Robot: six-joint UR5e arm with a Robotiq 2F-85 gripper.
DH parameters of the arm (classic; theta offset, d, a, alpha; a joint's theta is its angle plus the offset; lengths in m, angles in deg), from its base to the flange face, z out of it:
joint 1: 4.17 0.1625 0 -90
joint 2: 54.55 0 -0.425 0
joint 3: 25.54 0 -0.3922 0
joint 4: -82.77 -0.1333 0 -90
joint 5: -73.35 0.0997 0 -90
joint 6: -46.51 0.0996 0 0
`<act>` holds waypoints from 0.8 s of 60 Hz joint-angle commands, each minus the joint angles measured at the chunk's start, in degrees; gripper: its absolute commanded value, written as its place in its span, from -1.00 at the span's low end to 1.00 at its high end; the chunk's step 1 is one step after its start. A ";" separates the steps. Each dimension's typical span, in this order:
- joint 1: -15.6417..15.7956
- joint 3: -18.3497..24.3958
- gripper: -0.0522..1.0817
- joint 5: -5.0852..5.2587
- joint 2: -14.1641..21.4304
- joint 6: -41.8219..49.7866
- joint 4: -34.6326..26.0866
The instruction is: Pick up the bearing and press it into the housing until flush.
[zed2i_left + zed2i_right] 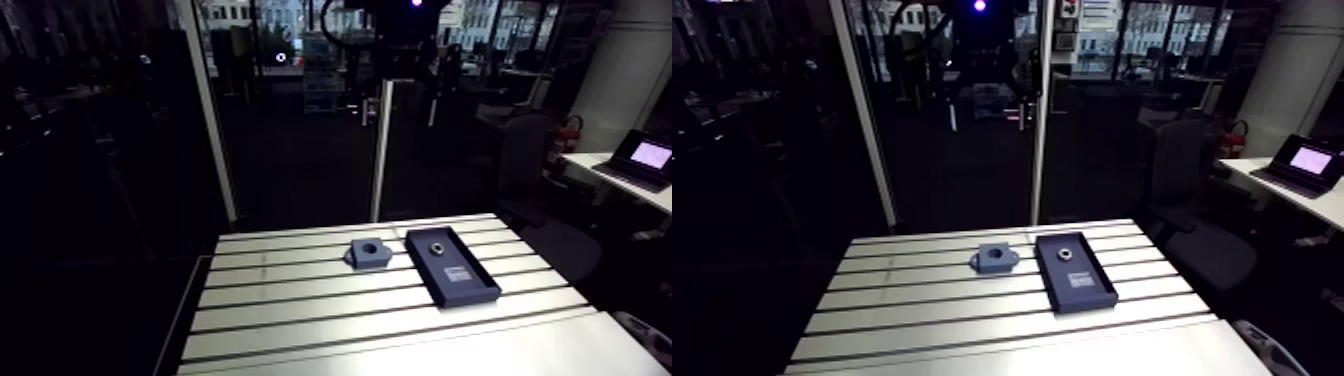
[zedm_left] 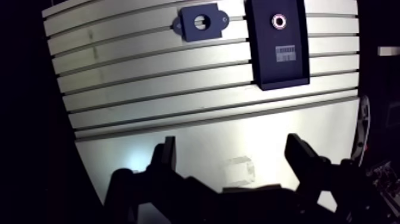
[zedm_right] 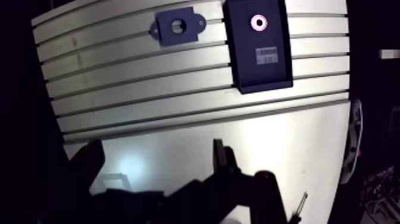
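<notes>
gripper: gripper [image 2: 233, 158] is released, its two dark fingers [image 2: 166, 158] spread wide with only bare table showing between them; it grasps nothing.
bearing: bearing [image 2: 278, 21] lies flat inside the tray [image 2: 277, 74], at the tray end farthest from the gripper and well ahead of it.
housing: housing [image 2: 190, 25] sits on the table [image 2: 178, 101] just beside the tray, level with the bearing's end; a thin strip of table shows between them, so they are not touching.
wrist view only: it looks straight down the housing's bore to the table underneath.
arm view only: here the tray's raised walls and the housing's thickness show, where the wrist view makes both look flat; the fingers can be made out here too.
edges: both parts lie toward the table's far edge; the tray runs lengthwise across several slots.
open room: a broad stretch of slotted surface lies between the gripper and the two parts.
materials and shapes: the table is pale, brushed aluminium with long parallel slots. the tray is dark, shallow and rectangular, with a pale label [image 2: 286, 53] on its floor whose print is too small to read. the housing is a dark blue block with a round bore and a small ear on each of two opposite sides. the bearing is a small shiny ring with a dark centre.
</notes>
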 commanded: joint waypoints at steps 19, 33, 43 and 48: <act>0.04 0.11 -0.90 0.06 -0.06 0.03 0.00; 0.04 0.27 -0.90 -0.36 -0.06 -0.06 0.00; -0.12 0.29 -0.90 -0.80 -0.40 -0.72 0.00; -0.22 0.37 -0.90 -0.80 -0.65 -1.42 0.10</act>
